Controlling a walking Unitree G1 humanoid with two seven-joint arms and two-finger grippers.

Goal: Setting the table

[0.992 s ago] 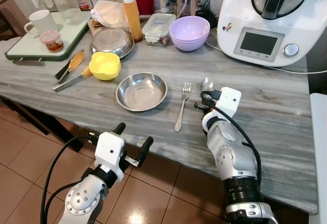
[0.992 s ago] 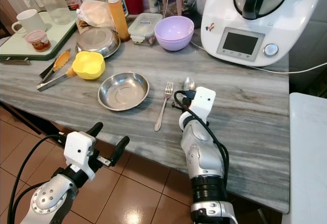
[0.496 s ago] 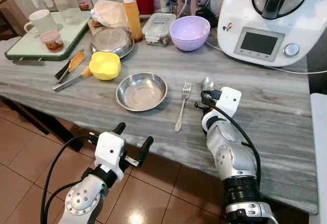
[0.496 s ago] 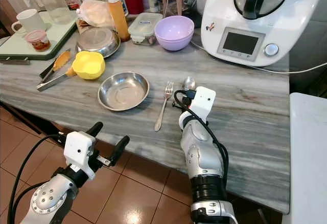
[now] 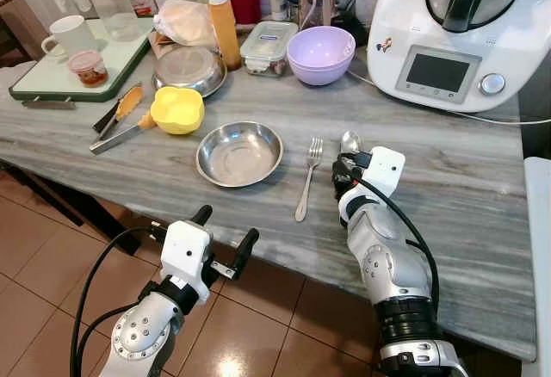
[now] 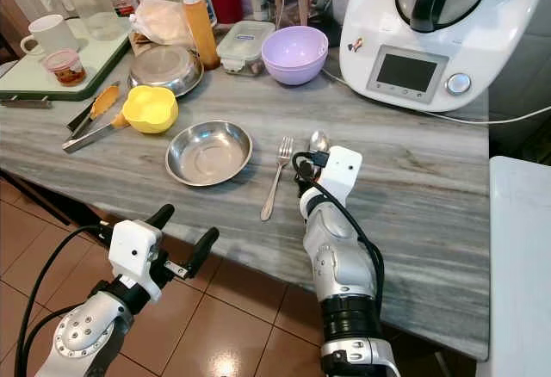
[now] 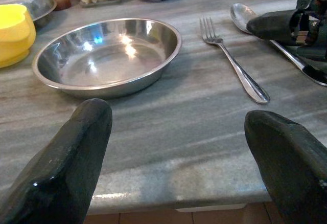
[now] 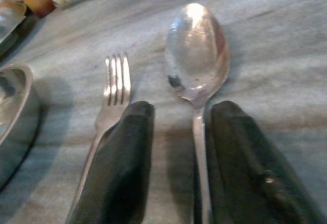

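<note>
Spoon (image 8: 196,55) lies flat on the grey marbled table (image 5: 465,179), bowl pointing away from me toward the white kitchen appliance (image 5: 456,24), just to the right of the fork (image 5: 306,178). I see my right gripper (image 8: 176,152) lowered over the spoon's handle: its two black fingers (image 8: 120,162) stand apart, one on either side of the handle, released rather than clenched. In the right wrist view the finger on the fork's side overlaps the fork's handle; whether it touches I cannot tell. The fork lies parallel to the spoon, tines also pointing away from me, between the spoon and the steel plate (image 5: 238,152).

The steel plate sits upright on the table to the left of the fork, near it but apart. Farther left, the yellow bowl (image 5: 176,108) rests beside a pair of tongs (image 5: 116,132) and a tool with an orange head (image 5: 120,106).

Along the back of the table I note a lilac bowl (image 5: 320,53), a clear lidded container (image 5: 268,46), an orange sauce bottle (image 5: 224,28) and a second steel dish (image 5: 188,69). A green tray (image 5: 52,80) at the far left carries a white mug (image 5: 67,36) and a small lidded pot (image 5: 89,68).

My left gripper (image 5: 225,237) hovers at the table's near edge, slightly above the height of its top, its fingers spread wide and holding nothing. In the left wrist view it faces the steel plate and the fork.
</note>
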